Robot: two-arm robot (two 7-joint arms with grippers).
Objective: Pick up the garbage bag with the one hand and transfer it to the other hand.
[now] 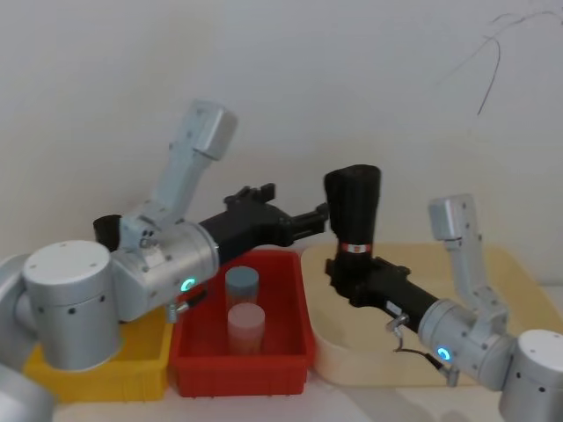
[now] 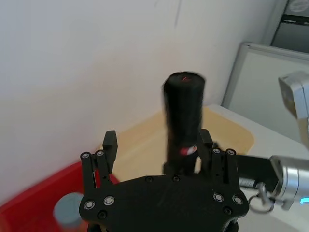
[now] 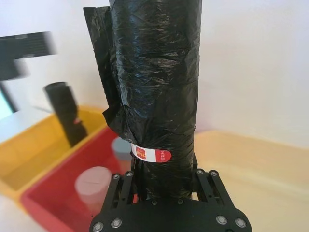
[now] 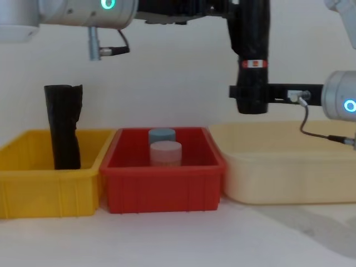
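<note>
Fingers (image 2: pixel 110 147) on left gripper (image 2: pixel 158 137) are spread wide with nothing clamped. The tips sit at the upper half of the garbage bag (image 1: pixel 354 207); can't tell if they touch it. The bag's bottom end is clenched in right gripper (image 3: pixel 165 180), just under the red-and-white label band (image 3: pixel 150 154). Bag is upright in the air, over the left rim of the beige tray (image 4: pixel 289 178), next to the red bin (image 4: pixel 164 192). A loose flap of film hangs off one side of the roll. Red bin holds two cylinders, blue-grey (image 4: pixel 162 134) behind pale pink (image 4: pixel 166 151). A crumple-topped black roll (image 4: pixel 63 128) stands in the yellow bin (image 4: pixel 44 189), well apart from both grippers.
</note>
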